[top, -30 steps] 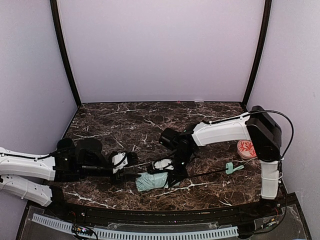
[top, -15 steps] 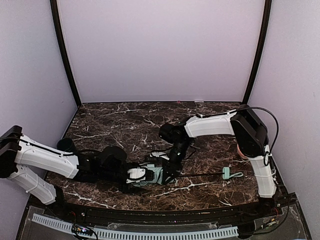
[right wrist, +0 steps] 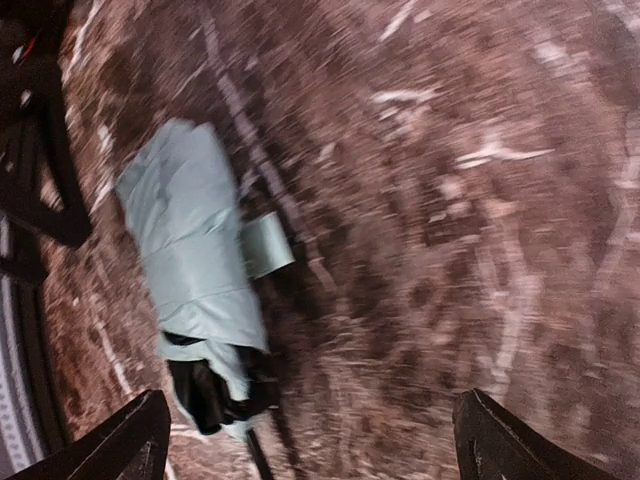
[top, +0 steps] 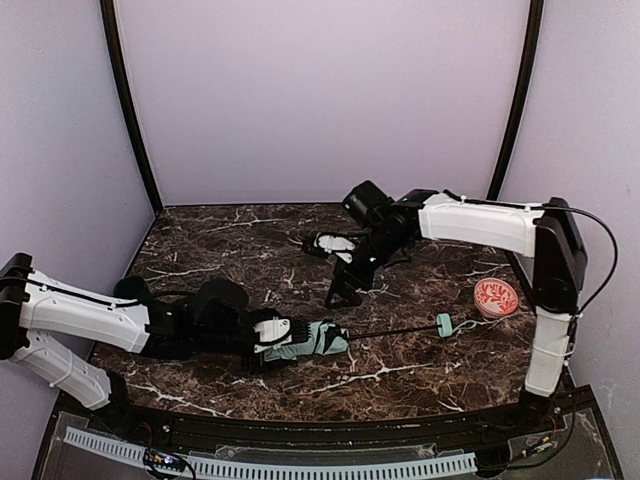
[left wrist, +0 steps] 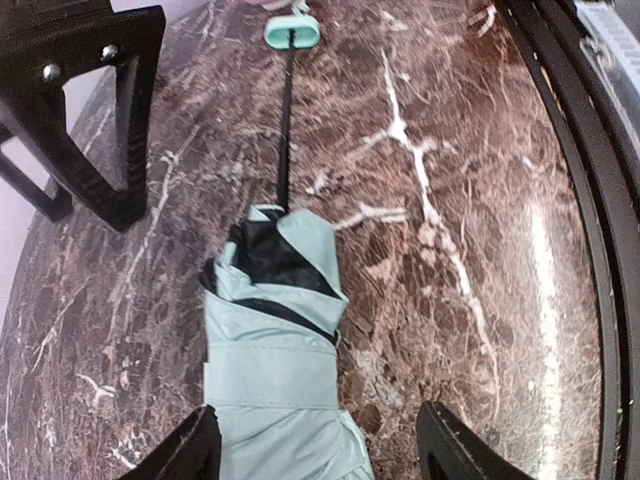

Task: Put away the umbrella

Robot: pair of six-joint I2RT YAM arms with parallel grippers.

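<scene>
The umbrella (top: 318, 340) lies folded on the marble table, mint fabric wrapped by its strap and black lining showing at the mouth (left wrist: 270, 262). Its thin black shaft (left wrist: 285, 120) runs out to the small mint handle (top: 443, 323). My left gripper (top: 286, 337) lies low at the canopy's left end. It is open, its fingers (left wrist: 190, 452) straddling the fabric (left wrist: 275, 380), with a gap on the right side. My right gripper (top: 345, 285) hangs open above and behind the umbrella with nothing between its fingers (right wrist: 135, 435). Its view is blurred, with the umbrella (right wrist: 190, 250) below it.
A round orange-red dish with a white pattern (top: 496, 297) sits at the right, near the right arm's base. The table's black front rim (left wrist: 590, 200) runs close to the umbrella. Lilac walls close off the back and sides.
My right gripper opened, let go of the umbrella and rose toward the back. My left arm came down a little, its gripper now around the canopy end. The umbrella now lies straighter.
</scene>
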